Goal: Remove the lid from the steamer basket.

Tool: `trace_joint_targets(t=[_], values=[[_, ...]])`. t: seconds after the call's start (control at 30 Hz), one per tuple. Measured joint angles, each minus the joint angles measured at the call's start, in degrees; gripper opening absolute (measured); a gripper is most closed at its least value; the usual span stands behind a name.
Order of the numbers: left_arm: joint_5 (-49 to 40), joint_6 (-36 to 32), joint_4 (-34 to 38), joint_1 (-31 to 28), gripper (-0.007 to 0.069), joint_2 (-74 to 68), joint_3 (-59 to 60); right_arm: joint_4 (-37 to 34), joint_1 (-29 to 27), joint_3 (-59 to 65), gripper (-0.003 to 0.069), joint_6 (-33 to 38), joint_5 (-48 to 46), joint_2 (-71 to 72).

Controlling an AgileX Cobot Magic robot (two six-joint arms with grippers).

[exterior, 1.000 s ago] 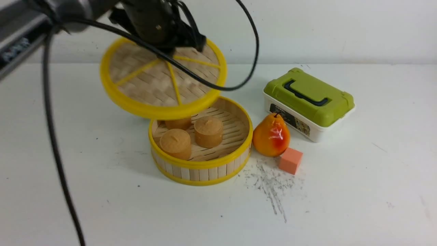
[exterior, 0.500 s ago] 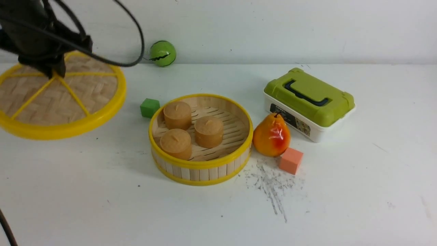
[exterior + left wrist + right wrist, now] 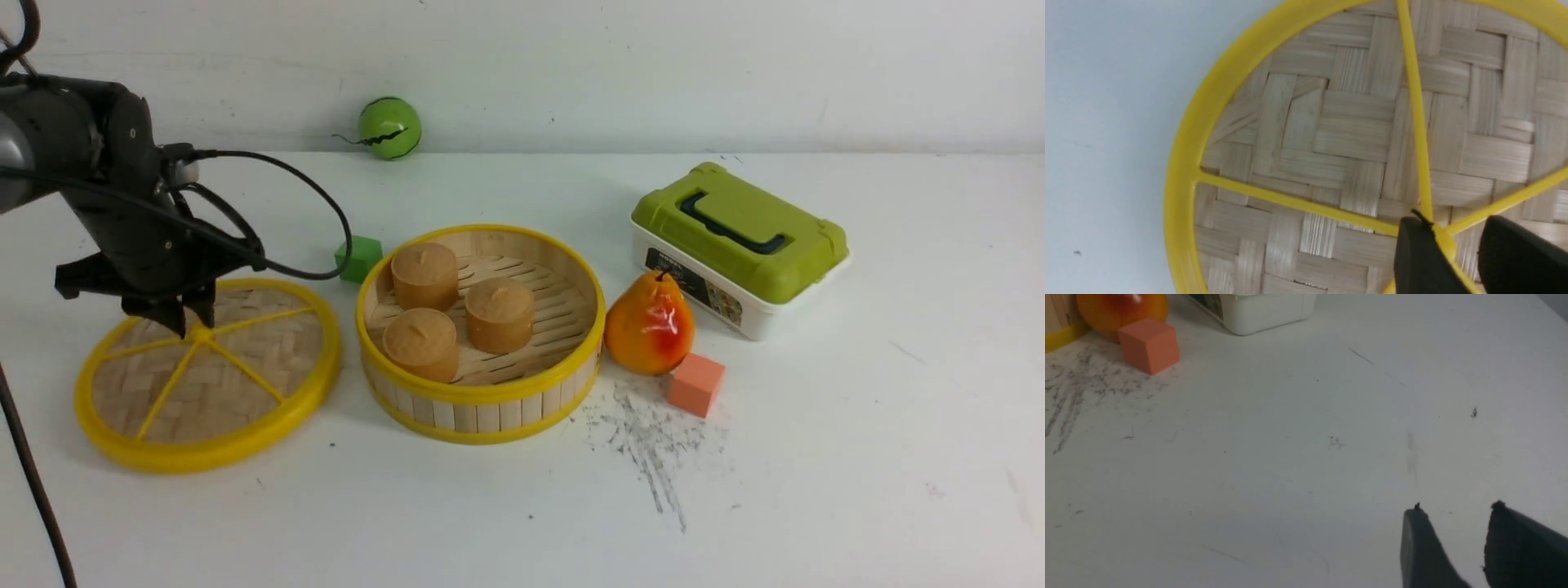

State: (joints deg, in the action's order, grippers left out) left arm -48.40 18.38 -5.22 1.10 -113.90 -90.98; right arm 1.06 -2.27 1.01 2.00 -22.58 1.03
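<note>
Three brown cylinders [image 3: 499,314] stand on the slatted floor of the steamer basket [image 3: 482,408], which sits uncovered near the middle of the white counter [image 3: 816,490]. The lid [image 3: 245,392] lies on the counter just beside the basket on the robot's left, with its woven face and yellow spokes up. A thin strip of counter shows between the two yellow rims.

The left gripper [image 3: 194,325] points down onto the lid's centre knob [image 3: 1445,243]. In the left wrist view its two black fingers [image 3: 1421,261] straddle the knob. One touches it, but a sliver of weave shows between the knob and the other, so I cannot tell whether the knob is clamped. A black cable [image 3: 310,204] loops out from the left arm.

The right gripper [image 3: 1456,506] appears only in its own wrist view, over bare counter, fingers parted and nothing between them.

A small green cube [image 3: 359,258] sits just behind the basket's left edge, and a green ball [image 3: 390,128] lies far back by the wall. On the basket's right a pear [image 3: 650,322] stands close against its rim. A salmon cube [image 3: 695,384] is just beside the pear, and a white box with a green lid [image 3: 739,245] is behind them. Grey scuff marks [image 3: 645,441] smear the counter in front of the pear.
</note>
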Motion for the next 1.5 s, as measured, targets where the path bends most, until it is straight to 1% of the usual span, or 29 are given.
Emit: trace_joint_targets(t=[0.07,0.17,0.2,0.23,0.27,0.33,0.37,0.4,0.43,0.53,0.63,0.67,0.73,0.9,0.97,1.03,1.07,1.1,1.17,1.2,1.23,1.3,1.5], values=[[0.00,0.00,0.18,0.00,0.0302,1.21,0.00,0.00,0.00,0.00,0.0239,0.00,0.00,0.00],[0.00,-0.51,0.23,0.00,0.0310,3.77,0.00,0.00,0.00,0.00,0.0239,0.00,0.00,0.00],[0.00,-1.34,0.64,0.00,0.0286,7.05,0.00,0.00,0.00,0.00,0.0239,0.00,0.00,0.00],[0.00,-2.23,1.21,0.00,0.0243,10.18,0.00,0.00,0.00,0.00,0.0239,0.00,0.00,0.00],[0.08,-2.37,1.29,0.00,0.0225,10.78,0.00,0.00,0.00,0.00,0.0239,0.00,0.00,0.00],[0.69,-5.03,2.87,0.00,0.0099,19.65,0.00,0.00,0.00,0.00,0.0239,0.00,0.00,0.00],[0.79,-5.27,2.98,0.00,0.0076,21.18,0.00,0.00,0.00,0.00,0.0239,0.00,0.00,0.00],[1.36,-6.80,3.88,0.00,0.0008,26.67,0.00,0.00,0.00,0.00,0.0239,0.00,0.00,0.00],[1.91,-7.65,4.31,0.00,-0.0013,29.87,0.11,0.00,0.00,0.00,0.0239,0.00,0.00,0.00],[4.48,-8.73,5.57,0.00,-0.0013,41.09,1.86,0.00,0.00,0.00,0.0239,0.00,0.00,0.00],[7.35,-9.08,7.85,0.00,-0.0013,53.41,8.26,0.00,0.00,0.00,0.0239,0.00,0.00,0.00],[7.53,-9.13,7.99,0.00,-0.0013,54.14,8.83,0.00,0.00,0.00,0.0239,0.00,0.00,0.00],[9.26,-9.13,9.54,0.00,-0.0013,63.80,17.73,0.00,0.00,0.00,0.0239,0.00,0.00,0.00],[10.67,-9.55,10.89,0.00,-0.0013,79.78,36.24,0.00,0.00,0.00,0.0239,0.00,0.00,0.00],[10.70,-10.25,11.77,0.00,-0.0013,88.42,46.03,0.00,0.00,0.00,0.0239,0.00,0.00,0.00],[10.62,-10.84,13.67,0.00,-0.0013,95.38,52.69,0.00,0.00,0.00,0.0239,0.00,0.00,0.00],[10.62,-10.95,13.87,0.00,-0.0013,96.05,53.28,0.00,0.00,0.00,0.0239,0.00,0.00,0.00],[10.62,-11.76,15.85,0.00,-0.0013,101.25,57.59,0.00,0.00,0.00,0.0239,0.00,0.00,0.00],[10.68,-13.55,18.31,0.00,-0.0013,107.78,62.54,0.00,0.00,0.00,0.0239,0.00,0.00,0.00],[10.68,-13.55,18.31,0.00,-0.0013,108.33,62.54,0.00,0.00,0.00,0.0239,0.00,0.00,0.00],[10.68,-15.19,19.66,0.00,-0.0013,112.32,65.80,0.00,0.00,0.00,0.0239,0.00,0.00,0.00],[10.54,-16.39,20.72,0.00,-0.0013,114.37,68.13,0.00,0.00,0.00,0.0239,0.00,0.00,0.00],[11.18,-17.13,22.12,0.00,-0.0013,114.60,71.79,0.00,0.00,0.00,0.0239,0.00,0.00,0.00]])
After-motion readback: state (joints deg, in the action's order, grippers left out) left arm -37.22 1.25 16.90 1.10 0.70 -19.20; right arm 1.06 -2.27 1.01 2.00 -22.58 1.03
